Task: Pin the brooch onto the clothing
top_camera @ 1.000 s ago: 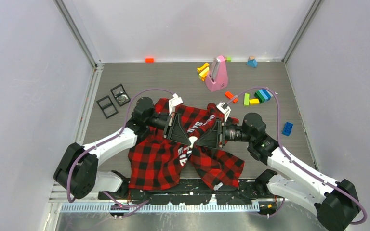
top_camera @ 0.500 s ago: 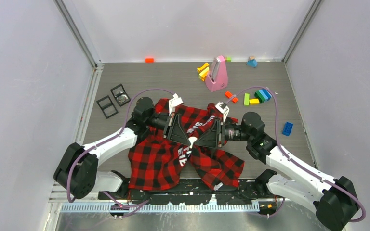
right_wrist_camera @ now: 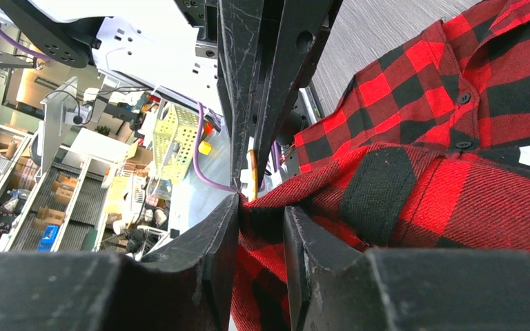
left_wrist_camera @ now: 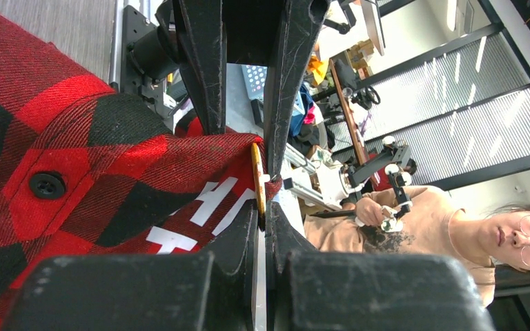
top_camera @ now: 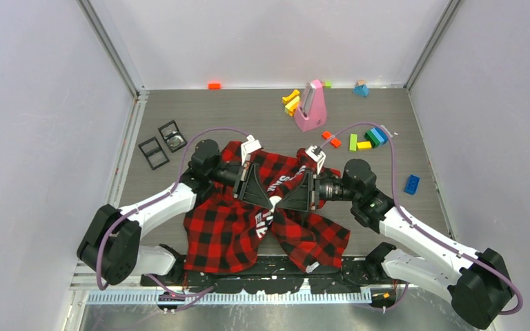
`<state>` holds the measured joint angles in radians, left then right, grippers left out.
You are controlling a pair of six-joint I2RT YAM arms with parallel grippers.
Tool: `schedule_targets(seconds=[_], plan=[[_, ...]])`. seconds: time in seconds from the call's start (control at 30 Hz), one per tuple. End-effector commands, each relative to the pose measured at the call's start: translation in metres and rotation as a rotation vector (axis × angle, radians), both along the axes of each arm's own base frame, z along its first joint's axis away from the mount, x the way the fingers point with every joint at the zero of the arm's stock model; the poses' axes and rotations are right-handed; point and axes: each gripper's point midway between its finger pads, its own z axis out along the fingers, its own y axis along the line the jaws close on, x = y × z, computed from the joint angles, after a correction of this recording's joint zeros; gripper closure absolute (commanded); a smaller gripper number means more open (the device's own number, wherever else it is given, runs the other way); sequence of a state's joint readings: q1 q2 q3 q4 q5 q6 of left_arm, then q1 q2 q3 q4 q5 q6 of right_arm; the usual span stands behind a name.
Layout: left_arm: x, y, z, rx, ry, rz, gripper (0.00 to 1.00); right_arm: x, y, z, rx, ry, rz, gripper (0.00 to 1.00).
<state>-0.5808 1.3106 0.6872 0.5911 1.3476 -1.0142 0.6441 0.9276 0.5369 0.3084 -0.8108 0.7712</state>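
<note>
Mid-table, our left gripper (left_wrist_camera: 263,210) pinches the thin gold brooch (left_wrist_camera: 257,176) edge-on; our right gripper (right_wrist_camera: 261,207), nudged leftward since, is closing on the woven flannel clothing (right_wrist_camera: 414,186).

Shirt (top_camera: 248,227) at table's (top_camera: 200,110) near middle, metronome (top_camera: 310,107) behind it, blocks (top_camera: 369,138) at right, trays (top_camera: 162,143) at left
</note>
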Motion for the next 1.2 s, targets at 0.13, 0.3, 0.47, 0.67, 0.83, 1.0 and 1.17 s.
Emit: schedule_targets(seconds=[0.13, 0.3, 0.47, 0.67, 0.83, 1.0, 1.17], plan=[[-0.007, 0.000, 0.016, -0.054, -0.078, -0.031, 1.00, 0.022, 0.002, -0.006, -0.057, -0.025, -0.109, 0.67], [-0.007, -0.001, 0.016, -0.055, -0.079, -0.033, 1.00, 0.025, 0.001, -0.011, -0.089, -0.022, -0.129, 0.67], [-0.006, -0.001, 0.015, -0.052, -0.074, -0.032, 1.00, 0.029, 0.000, -0.015, -0.116, -0.018, -0.154, 0.68], [-0.005, -0.001, 0.015, -0.052, -0.073, -0.028, 1.00, 0.033, -0.001, -0.019, -0.148, -0.012, -0.177, 0.68], [-0.005, -0.001, 0.014, -0.051, -0.072, -0.029, 1.00, 0.035, -0.001, -0.025, -0.180, -0.006, -0.191, 0.68], [-0.006, -0.001, 0.015, -0.053, -0.074, -0.028, 1.00, 0.039, -0.002, -0.031, -0.207, 0.005, -0.220, 0.69], [-0.006, -0.001, 0.016, -0.057, -0.080, -0.029, 1.00, 0.041, -0.004, -0.038, -0.233, 0.015, -0.231, 0.71]])
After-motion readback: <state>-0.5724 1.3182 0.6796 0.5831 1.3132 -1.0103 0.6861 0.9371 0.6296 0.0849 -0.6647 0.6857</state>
